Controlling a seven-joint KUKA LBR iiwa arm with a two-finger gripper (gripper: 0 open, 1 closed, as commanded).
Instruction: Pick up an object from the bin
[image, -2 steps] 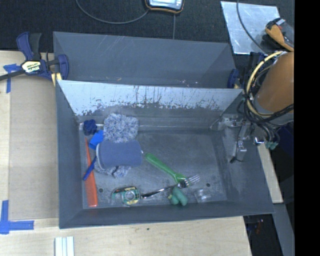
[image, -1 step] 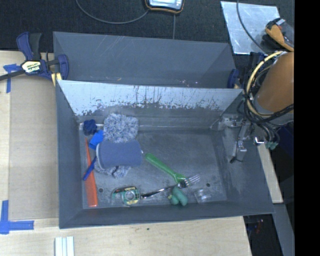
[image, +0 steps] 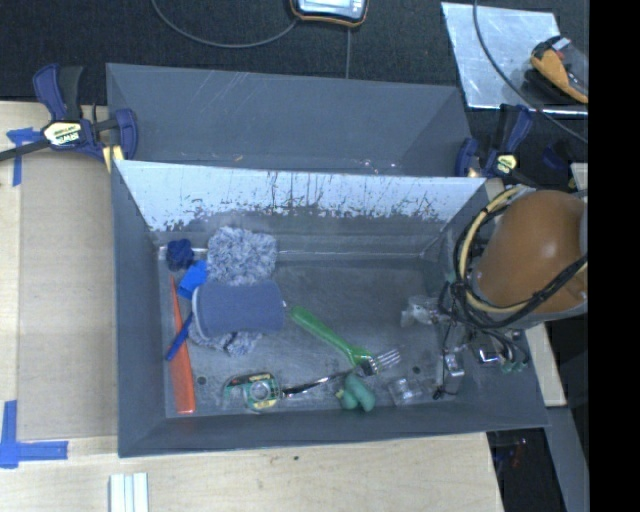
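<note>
Zero pickups so far, with all the lifting left. Gripper (image: 447, 372) down low, near and right of green fork (image: 325, 335), nearest thing to grab; can't tell if clamped or loose

Pale tabletop (image: 60, 300) under even light, dark ground beyond.
The beige tabletop shows along its left and near edges. Past its far edge lies a black surface (image: 200, 75), crossed by a thin cable (image: 225, 42), with a grey sheet (image: 490, 60) at the far right corner.

Blue cloth (image: 240, 306), orange stick (image: 184, 372), green fork (image: 326, 335)
</note>
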